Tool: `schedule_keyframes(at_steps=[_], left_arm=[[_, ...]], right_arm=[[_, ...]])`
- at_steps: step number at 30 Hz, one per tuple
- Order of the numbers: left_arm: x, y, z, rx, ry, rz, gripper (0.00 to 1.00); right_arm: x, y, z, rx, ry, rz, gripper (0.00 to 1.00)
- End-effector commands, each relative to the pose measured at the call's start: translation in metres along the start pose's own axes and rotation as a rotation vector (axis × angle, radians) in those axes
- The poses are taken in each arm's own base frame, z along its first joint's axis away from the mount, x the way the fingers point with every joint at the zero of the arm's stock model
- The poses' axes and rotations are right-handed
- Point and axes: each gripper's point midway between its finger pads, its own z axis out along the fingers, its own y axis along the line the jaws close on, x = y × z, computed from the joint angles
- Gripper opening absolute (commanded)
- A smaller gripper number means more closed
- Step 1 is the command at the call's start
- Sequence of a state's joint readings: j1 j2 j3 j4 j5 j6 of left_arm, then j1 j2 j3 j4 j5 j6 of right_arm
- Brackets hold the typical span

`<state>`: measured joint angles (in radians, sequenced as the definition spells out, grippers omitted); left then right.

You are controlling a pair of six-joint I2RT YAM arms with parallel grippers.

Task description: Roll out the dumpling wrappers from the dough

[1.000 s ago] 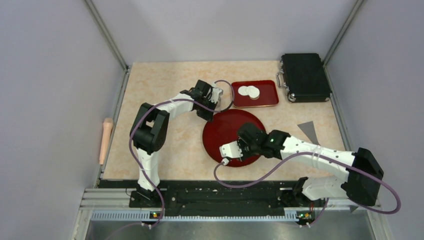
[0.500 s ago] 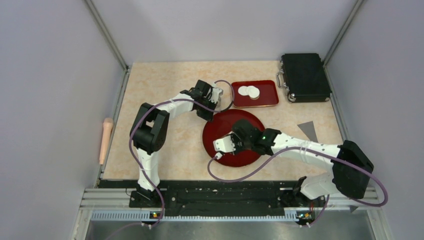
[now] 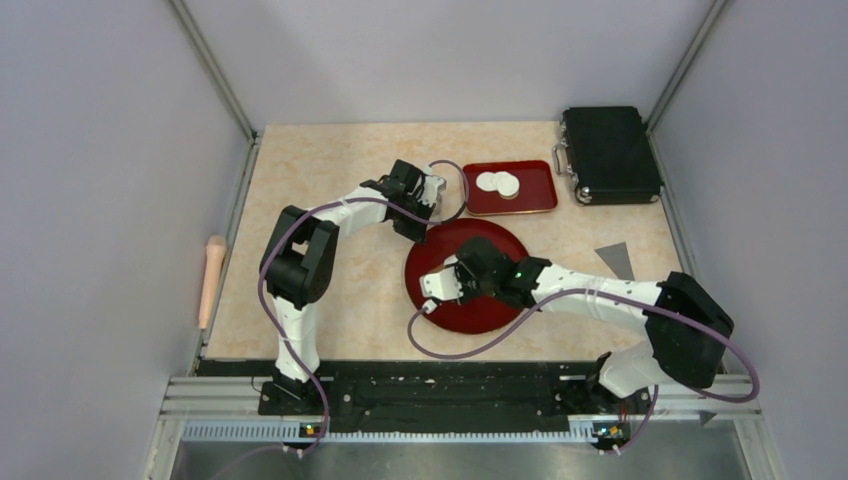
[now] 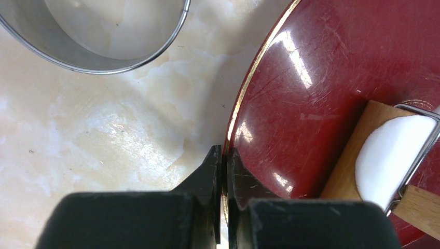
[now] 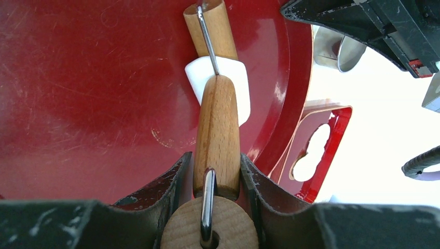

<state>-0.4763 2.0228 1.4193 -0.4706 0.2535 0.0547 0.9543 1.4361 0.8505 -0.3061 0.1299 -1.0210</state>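
Observation:
A round red plate (image 3: pixel 500 312) lies mid-table. On it sits a small white lump of dough (image 5: pixel 243 91), also in the left wrist view (image 4: pixel 386 158), under the far end of a wooden hand roller (image 5: pixel 217 124). My right gripper (image 5: pixel 215 155) is shut on the roller's handle, over the plate's left half (image 3: pixel 462 272). My left gripper (image 4: pixel 224 153) is shut on the plate's rim at its upper left (image 3: pixel 418 230). Three round white dumpling wrappers (image 3: pixel 497 182) lie in a red rectangular tray (image 3: pixel 540 190), partly seen in the right wrist view (image 5: pixel 314 150).
A metal ring (image 4: pixel 104 36) lies on the table beside the plate, close to my left gripper. A black case (image 3: pixel 610 155) stands at the back right. A grey scraper (image 3: pixel 616 262) lies right of the plate. A wooden rolling pin (image 3: pixel 212 280) rests at the table's left edge.
My right arm has pushed the roller to the left and slightly farther across the plate. The left arm has stayed where it was.

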Motion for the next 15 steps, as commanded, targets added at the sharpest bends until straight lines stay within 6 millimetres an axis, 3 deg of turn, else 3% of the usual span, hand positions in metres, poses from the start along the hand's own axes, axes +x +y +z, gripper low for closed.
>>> schedule_keyframes(at_steps=[1, 15], left_arm=[[0.018, 0.018, 0.021, -0.064, 0.049, -0.010, 0.00], [0.018, 0.018, 0.021, -0.064, 0.049, -0.009, 0.00]], right_arm=[[0.035, 0.106, 0.010, -0.376, 0.092, 0.049, 0.00], [0.034, 0.076, 0.027, -0.232, 0.111, 0.073, 0.00]])
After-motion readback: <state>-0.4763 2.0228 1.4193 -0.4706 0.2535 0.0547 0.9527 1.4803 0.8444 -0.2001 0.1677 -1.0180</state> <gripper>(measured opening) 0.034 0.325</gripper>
